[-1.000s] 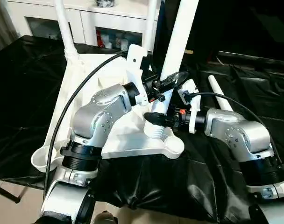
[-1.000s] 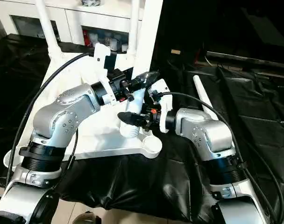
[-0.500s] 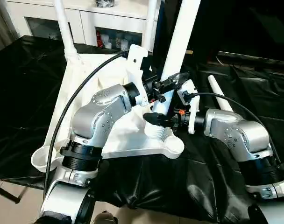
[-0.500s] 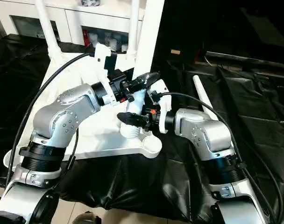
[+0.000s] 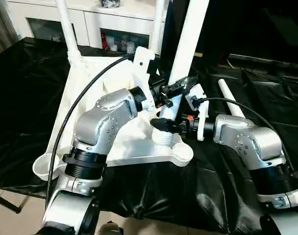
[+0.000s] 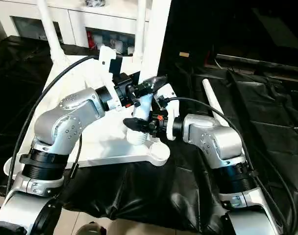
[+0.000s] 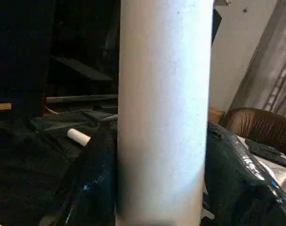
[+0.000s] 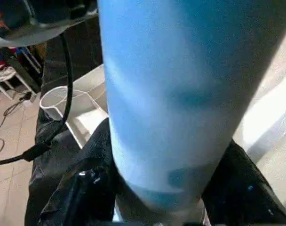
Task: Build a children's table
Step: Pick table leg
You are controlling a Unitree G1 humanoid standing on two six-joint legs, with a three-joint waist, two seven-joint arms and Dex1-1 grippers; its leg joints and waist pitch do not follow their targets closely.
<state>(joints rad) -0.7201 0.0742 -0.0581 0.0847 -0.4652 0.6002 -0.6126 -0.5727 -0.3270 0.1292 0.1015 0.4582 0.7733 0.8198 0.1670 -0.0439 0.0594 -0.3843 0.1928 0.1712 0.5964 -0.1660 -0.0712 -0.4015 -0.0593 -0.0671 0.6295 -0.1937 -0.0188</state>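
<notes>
Standing in its corner socket, the white leg [image 5: 184, 54] sits between both end effectors — left [image 5: 174, 91] above right [image 5: 163, 125].

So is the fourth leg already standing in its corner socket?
No: the loose leg lies flat on the black cloth to the robot's right, and the near left corner socket of the tabletop is empty.

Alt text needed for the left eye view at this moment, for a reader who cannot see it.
A long white tapered tube leg stands upright in a corner socket of the upside-down white plastic tabletop, with the right claw closed around its lower part and the left claw partly open around it higher up. Another white leg lies on the black drape beyond the right arm.
</notes>
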